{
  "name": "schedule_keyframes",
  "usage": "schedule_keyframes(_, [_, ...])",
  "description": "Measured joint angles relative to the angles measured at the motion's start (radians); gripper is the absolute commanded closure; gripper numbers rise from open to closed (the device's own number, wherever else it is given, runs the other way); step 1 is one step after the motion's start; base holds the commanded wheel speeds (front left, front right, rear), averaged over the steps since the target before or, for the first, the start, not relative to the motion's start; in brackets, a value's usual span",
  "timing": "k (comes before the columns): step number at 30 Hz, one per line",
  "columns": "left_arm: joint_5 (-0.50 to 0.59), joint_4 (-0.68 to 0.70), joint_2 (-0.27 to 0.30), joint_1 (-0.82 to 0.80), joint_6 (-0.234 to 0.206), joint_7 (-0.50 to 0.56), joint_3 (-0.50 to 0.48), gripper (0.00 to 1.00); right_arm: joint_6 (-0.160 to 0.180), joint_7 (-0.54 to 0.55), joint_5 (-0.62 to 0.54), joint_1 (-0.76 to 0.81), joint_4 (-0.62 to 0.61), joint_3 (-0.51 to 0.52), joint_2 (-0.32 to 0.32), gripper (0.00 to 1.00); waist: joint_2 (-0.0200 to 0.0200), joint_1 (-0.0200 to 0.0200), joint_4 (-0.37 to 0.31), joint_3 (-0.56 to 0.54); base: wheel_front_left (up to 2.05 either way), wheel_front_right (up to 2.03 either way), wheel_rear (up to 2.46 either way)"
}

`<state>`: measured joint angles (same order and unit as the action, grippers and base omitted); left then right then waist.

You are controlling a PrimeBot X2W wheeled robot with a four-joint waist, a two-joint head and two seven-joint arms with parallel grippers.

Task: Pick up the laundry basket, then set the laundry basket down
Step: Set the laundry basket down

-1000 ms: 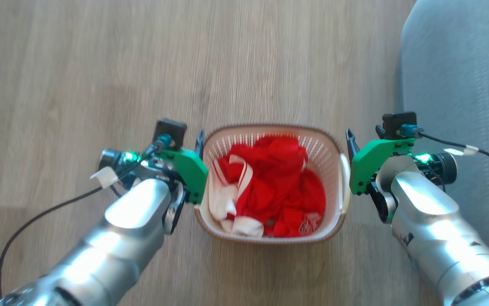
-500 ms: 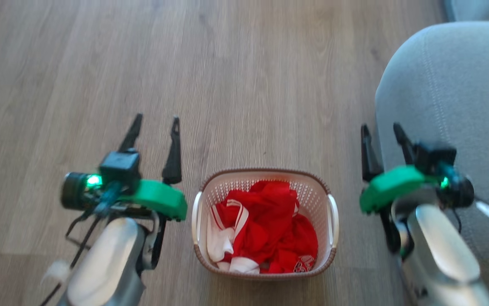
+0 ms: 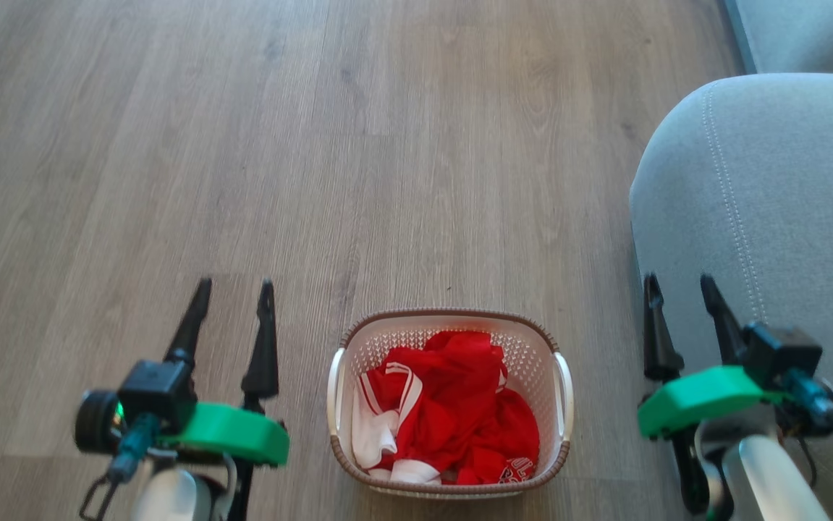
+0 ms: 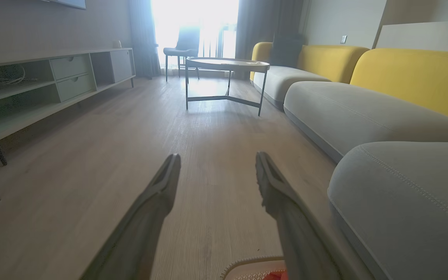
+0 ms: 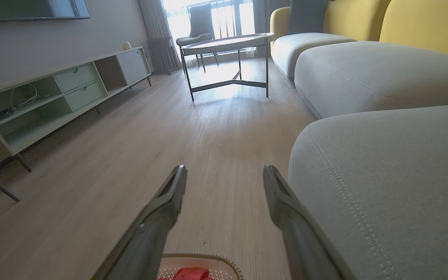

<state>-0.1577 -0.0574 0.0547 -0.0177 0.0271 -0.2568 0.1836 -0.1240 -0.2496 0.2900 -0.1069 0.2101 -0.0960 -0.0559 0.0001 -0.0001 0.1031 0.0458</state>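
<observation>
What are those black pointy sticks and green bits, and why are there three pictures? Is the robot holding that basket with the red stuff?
Those sticks are the robot's fingers. It has two arms, and each ends in a gripper with two long dark fingers. The big picture comes from a camera on its head, looking down at the wooden floor. There you see the left gripper and the right gripper, both open and holding nothing. Between them the laundry basket sits on the floor, with red-and-white clothes inside. The grey shape on the right is a sofa. The other two pictures come from cameras on the wrists, looking along the fingers across a room with a round table and a long shelf unit.
</observation>
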Motion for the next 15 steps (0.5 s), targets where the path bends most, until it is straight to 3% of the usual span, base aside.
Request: schedule_keyframes(15, [-0.046,-0.042,-0.001,0.038,0.026,0.0,0.009,0.0,0.0,0.0,-0.025,0.057,-0.015,0.012,0.007,0.0,0.0,0.0,-0.014,-0.023,0.0,0.0,0.0])
